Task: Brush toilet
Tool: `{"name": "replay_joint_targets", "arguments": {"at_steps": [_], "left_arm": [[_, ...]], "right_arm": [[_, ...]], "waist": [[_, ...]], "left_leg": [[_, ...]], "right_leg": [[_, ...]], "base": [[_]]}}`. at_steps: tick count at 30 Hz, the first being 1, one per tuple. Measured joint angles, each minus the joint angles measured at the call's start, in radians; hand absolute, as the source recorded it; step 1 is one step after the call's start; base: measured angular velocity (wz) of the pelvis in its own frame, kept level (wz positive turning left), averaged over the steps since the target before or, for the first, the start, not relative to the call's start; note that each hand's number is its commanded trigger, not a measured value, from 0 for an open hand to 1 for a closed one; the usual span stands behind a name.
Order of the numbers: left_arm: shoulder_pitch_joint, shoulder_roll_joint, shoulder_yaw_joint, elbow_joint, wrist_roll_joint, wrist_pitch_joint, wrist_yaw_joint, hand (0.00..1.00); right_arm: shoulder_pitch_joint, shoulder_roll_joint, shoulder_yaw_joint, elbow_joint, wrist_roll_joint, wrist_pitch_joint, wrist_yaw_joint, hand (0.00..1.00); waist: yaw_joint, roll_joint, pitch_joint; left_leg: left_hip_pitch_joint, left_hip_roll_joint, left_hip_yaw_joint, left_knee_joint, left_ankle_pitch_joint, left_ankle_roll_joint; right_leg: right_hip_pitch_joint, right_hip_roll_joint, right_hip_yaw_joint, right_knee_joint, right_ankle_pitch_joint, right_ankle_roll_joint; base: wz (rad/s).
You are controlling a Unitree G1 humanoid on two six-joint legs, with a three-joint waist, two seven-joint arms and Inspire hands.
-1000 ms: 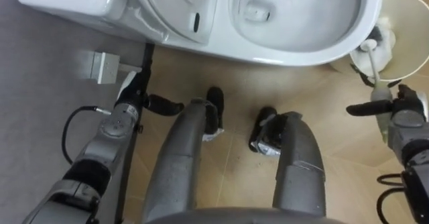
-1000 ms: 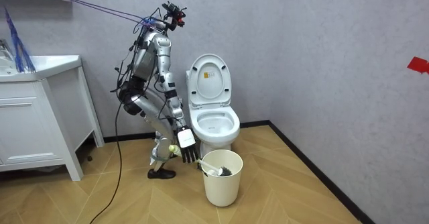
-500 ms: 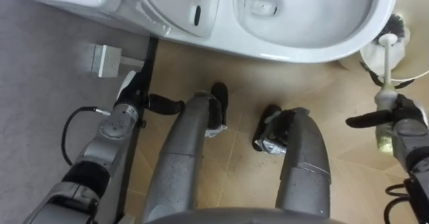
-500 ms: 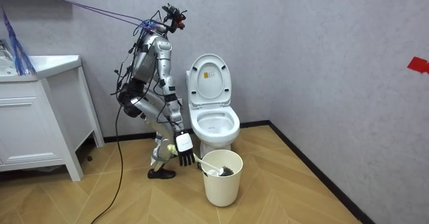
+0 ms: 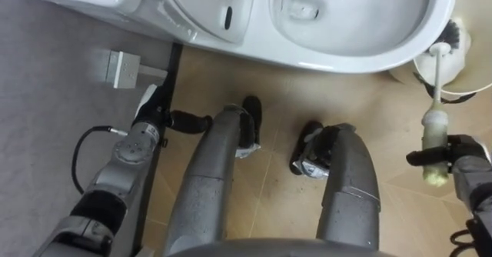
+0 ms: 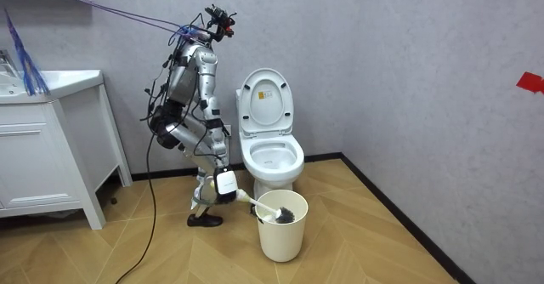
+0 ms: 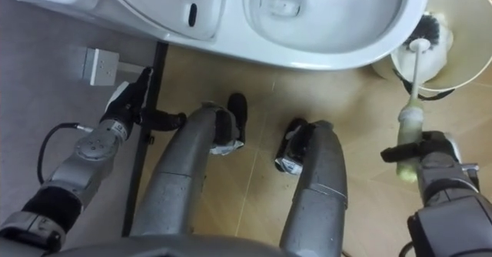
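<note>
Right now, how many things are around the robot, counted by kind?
Toilet: 1
Toilet brush, gripped in the right hand: 1
Bucket: 1
Sink cabinet: 1
White box on the wall: 1
Total: 5

- Right hand (image 5: 465,155): low on the right side, forearm coming in from the lower right. Fingers and thumb are wrapped round the toilet brush (image 5: 434,130) handle.
- Left hand (image 5: 154,112): hangs low on the left, just beside the left leg, back of hand up, idle.
- Room view: standing, knees bent, torso leaning forward.
</note>
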Motion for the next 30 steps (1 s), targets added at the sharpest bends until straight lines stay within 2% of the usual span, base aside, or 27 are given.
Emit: {"name": "replay_joint_targets", "arguments": {"at_steps": [11, 16, 21, 26, 30], "left_arm": [[0.03, 0.0, -0.002, -0.001, -0.014, 0.006, -0.006, 0.0], [0.077, 0.003, 0.0, -0.048, -0.012, 0.019, -0.015, 0.0], [0.095, -0.001, 0.0, -0.05, -0.008, 0.03, -0.013, 0.0], [0.103, 0.0, 0.001, -0.047, -0.01, 0.029, -0.014, 0.0], [0.117, 0.001, 0.001, -0.032, -0.01, 0.028, -0.015, 0.0]], "right_arm": [[-0.003, 0.017, -0.004, -0.001, 0.006, -0.002, -0.059, 1.0], [0.011, 0.02, -0.01, 0.0, 0.009, 0.0, -0.046, 1.0], [0.039, 0.026, -0.011, 0.003, 0.071, 0.0, -0.023, 1.0], [0.052, 0.059, -0.046, 0.034, 0.111, 0.001, -0.018, 1.0], [0.062, 0.095, -0.061, 0.033, 0.126, 0.001, -0.017, 1.0]], "waist": [[-0.007, 0.0, -0.0071], [-0.005, 0.003, -0.0106], [-0.004, 0.004, -0.0141], [-0.017, -0.001, -0.0128], [-0.051, -0.009, -0.0131]], "left_leg": [[0.059, -0.003, 0.0, -0.02, 0.003, 0.0], [0.12, 0.004, -0.008, -0.063, 0.011, -0.004], [0.196, 0.012, -0.005, -0.139, 0.027, -0.007], [0.305, 0.013, 0.006, -0.211, 0.035, -0.01], [0.402, 0.011, 0.002, -0.268, 0.037, -0.013]], "right_leg": [[0.057, -0.002, 0.0, -0.015, 0.001, 0.001], [0.12, 0.016, -0.006, -0.072, 0.016, 0.007], [0.191, 0.036, -0.005, -0.155, 0.046, 0.014], [0.296, 0.047, -0.005, -0.229, 0.058, 0.022], [0.4, 0.058, -0.016, -0.298, 0.064, 0.029]], "base": [[0.0], [-0.06], [-0.09], [-0.03], [0.02]]}}
